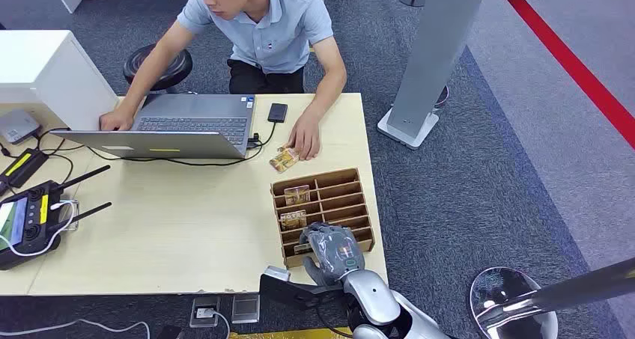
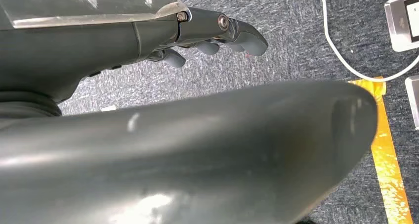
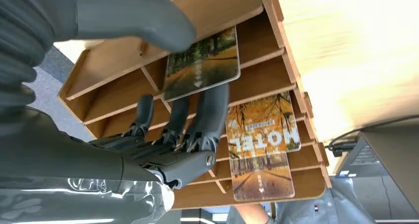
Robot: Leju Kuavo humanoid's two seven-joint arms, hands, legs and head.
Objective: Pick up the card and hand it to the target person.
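A: The right hand (image 1: 335, 251) sits over the near end of the wooden card rack (image 1: 352, 183) at the desk (image 1: 172, 227) edge. In the right wrist view its dark fingers (image 3: 210, 116) lie against the nearest card (image 3: 203, 63), the thumb curving over from the other side.

B: Does it grip that card?

A: It looks like a pinch forming, but the pictures do not show whether thumb and fingers have actually closed on the card, so it cannot be told.

B: So what could fail?

A: The card stands in a narrow slot. If the pinch is shallow, the card probably slips out as the hand lifts, or tips back into the rack. The rack also looks light, so a finger hooked on a divider could drag it along, and it sits right at the desk edge.

B: And the neighbours?

A: The card marked HOTEL (image 3: 263, 131) stands two slots on, just beside the fingers. A wide sweep could knock it out.

B: The handover?

A: The person (image 1: 262, 25) sits across the desk with one hand on the laptop (image 1: 187, 122) and another card (image 1: 284, 159) under the other. The reach passes over the whole rack, where a low arm could clip it.

B: The left hand (image 2: 217, 33)?

A: It hangs over the carpet, fingers nearly straight and holding nothing.
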